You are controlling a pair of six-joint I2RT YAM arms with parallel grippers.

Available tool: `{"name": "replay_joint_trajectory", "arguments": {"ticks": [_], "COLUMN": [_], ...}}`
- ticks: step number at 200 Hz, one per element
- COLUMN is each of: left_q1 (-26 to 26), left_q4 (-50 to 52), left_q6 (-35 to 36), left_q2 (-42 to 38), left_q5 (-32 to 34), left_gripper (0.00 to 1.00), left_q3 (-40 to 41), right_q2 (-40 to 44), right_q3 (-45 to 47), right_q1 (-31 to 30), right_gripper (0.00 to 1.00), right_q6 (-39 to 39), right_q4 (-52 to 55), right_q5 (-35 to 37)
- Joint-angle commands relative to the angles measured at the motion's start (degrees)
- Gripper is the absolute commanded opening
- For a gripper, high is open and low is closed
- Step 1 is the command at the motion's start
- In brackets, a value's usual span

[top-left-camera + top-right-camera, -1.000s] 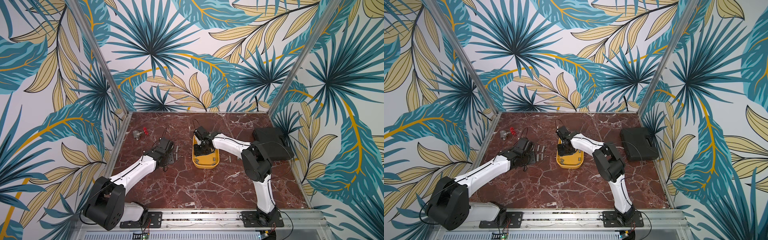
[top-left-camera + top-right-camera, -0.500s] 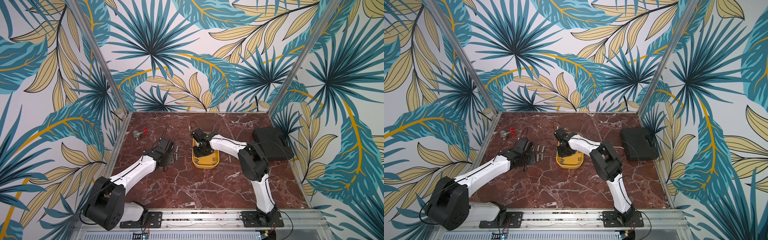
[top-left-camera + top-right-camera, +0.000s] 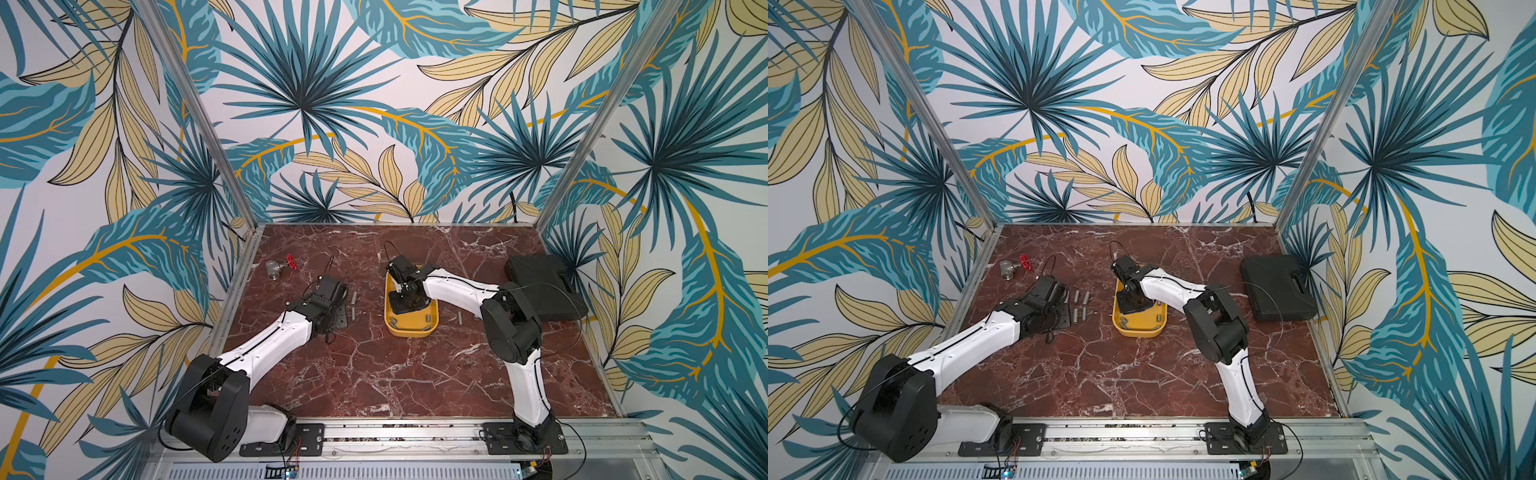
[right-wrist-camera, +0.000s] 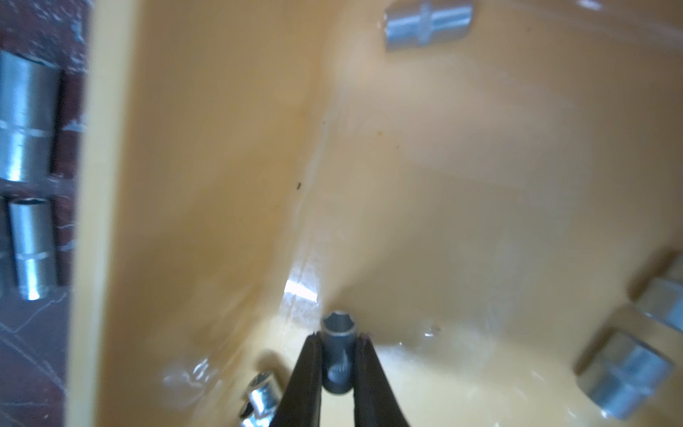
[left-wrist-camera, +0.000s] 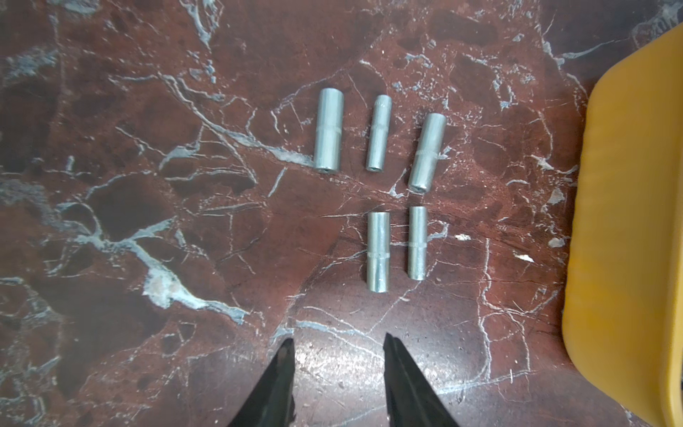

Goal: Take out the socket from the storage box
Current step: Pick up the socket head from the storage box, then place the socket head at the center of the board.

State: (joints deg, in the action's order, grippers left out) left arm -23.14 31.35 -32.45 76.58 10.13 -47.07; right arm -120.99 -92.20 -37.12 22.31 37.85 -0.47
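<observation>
Right gripper (image 4: 339,335) has clamped onto a dark socket (image 4: 337,364) inside the yellow box (image 3: 409,329), in a top view 3 o'clock from my spread left gripper (image 3: 338,291). Looks light, stiff, slippery steel; I'm pinching mid-barrel.

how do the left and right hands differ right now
Grip: the right hand is shut on a small socket, while the left hand is open and empty.
Place: the right hand is down inside the yellow storage box. The left hand is over the marble tabletop beside that box, near five silver sockets laid out there.
Both have slim black tapered fingers.
</observation>
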Motion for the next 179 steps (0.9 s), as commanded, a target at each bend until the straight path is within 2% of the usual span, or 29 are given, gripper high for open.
{"name": "replay_joint_trajectory", "arguments": {"ticks": [1, 47, 75, 137, 179], "left_q1": [0.4, 0.4, 0.4, 0.4, 0.4], "left_q4": [0.1, -0.3, -1.1, -1.8, -2.3], "left_q6": [-0.1, -0.5, -0.6, -1.0, -1.2], "left_q2": [-2.3, -1.9, -1.4, -0.7, -0.5], "left_q5": [1.1, 1.0, 0.6, -0.1, -1.0], "left_gripper": [0.43, 0.43, 0.43, 0.43, 0.43], "left_q3": [0.7, 1.3, 1.5, 2.1, 2.0], "right_q2": [6.4, 16.8, 20.2, 21.3, 17.0], "right_q3": [1.2, 4.2, 7.6, 20.2, 23.6], "right_q1": [2.1, 8.3, 11.7, 14.7, 15.1], "right_gripper": [0.07, 0.06, 0.07, 0.07, 0.07], "right_q6": [0.5, 0.2, -0.6, 1.1, 1.7], "right_q4": [0.3, -0.2, 0.7, -3.7, -5.6], "right_q5": [-1.8, -3.0, -2.1, -1.5, -0.9]}}
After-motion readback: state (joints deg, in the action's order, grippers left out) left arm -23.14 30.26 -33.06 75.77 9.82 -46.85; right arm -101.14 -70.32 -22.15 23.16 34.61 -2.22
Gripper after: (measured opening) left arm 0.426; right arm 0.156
